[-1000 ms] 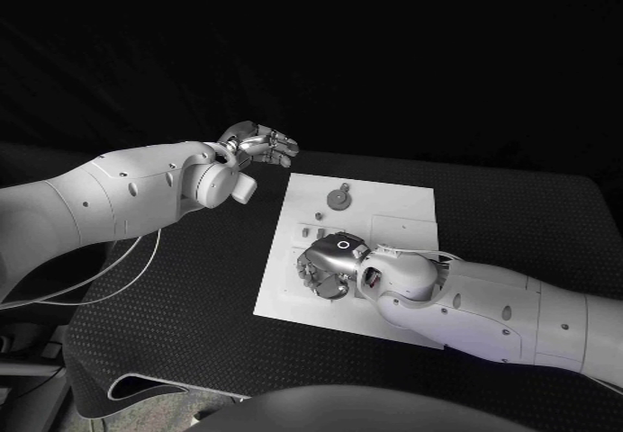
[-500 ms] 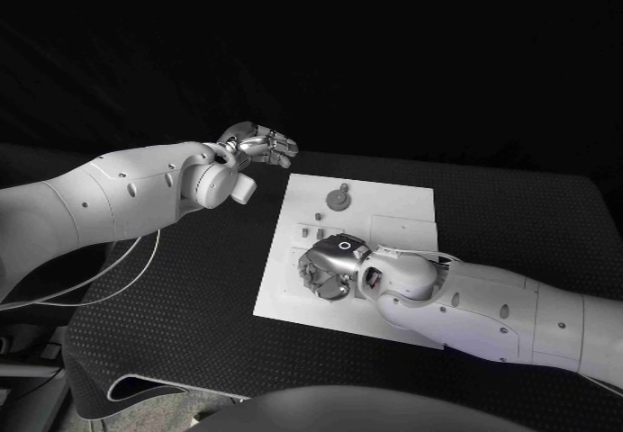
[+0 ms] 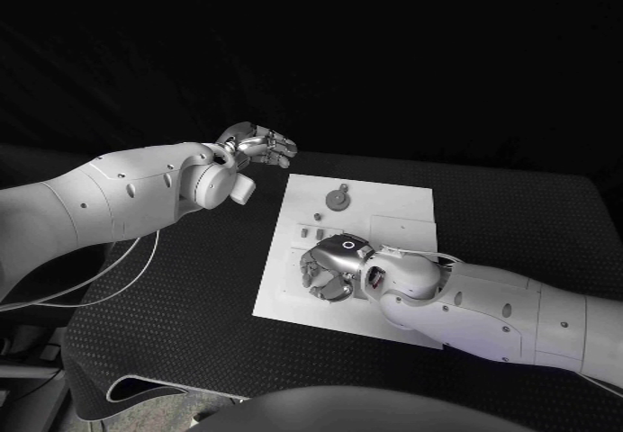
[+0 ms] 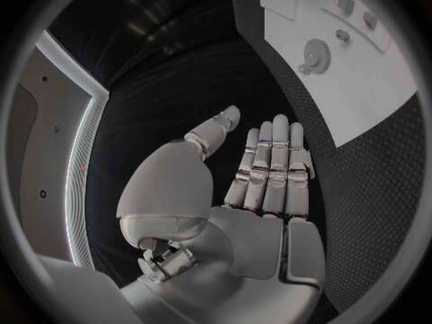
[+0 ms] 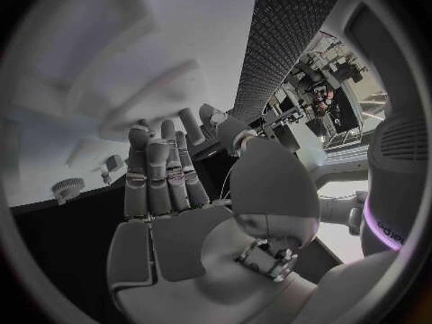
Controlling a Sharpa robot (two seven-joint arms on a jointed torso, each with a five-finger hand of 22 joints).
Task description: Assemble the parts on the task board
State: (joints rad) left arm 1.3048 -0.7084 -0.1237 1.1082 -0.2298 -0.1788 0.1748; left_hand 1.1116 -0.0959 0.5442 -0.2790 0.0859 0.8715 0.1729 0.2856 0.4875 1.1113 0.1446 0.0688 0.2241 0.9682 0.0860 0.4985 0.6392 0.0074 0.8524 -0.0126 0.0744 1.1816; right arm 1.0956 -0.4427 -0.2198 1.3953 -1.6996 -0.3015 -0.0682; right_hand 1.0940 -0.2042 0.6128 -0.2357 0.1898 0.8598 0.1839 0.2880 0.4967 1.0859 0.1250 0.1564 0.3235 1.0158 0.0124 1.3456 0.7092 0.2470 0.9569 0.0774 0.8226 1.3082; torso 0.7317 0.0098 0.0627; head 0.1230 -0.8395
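The white task board [image 3: 390,209] lies in the middle of the table. A round gear-like part [image 3: 338,198] sits near its far edge, with small pegs [image 3: 316,216] just in front of it. My right hand [image 3: 329,267] hovers low over the board's left middle, fingers pointing down at the plate. In the right wrist view that hand [image 5: 171,194] has its fingers bent unevenly, the thumb apart, and nothing in the palm. My left hand [image 3: 261,144] hangs off the board's far left corner; its fingers [image 4: 270,165] are straight and it holds nothing. The gear [image 4: 315,54] lies ahead of it on the board [image 4: 378,86].
The black dotted table mat [image 3: 182,297] stretches round the board on all sides. A thin cable [image 3: 123,265] loops under my left arm. The board's right half [image 3: 402,229] carries flat outlined recesses.
My right hand has edged slightly to the right. The left hand has not moved.
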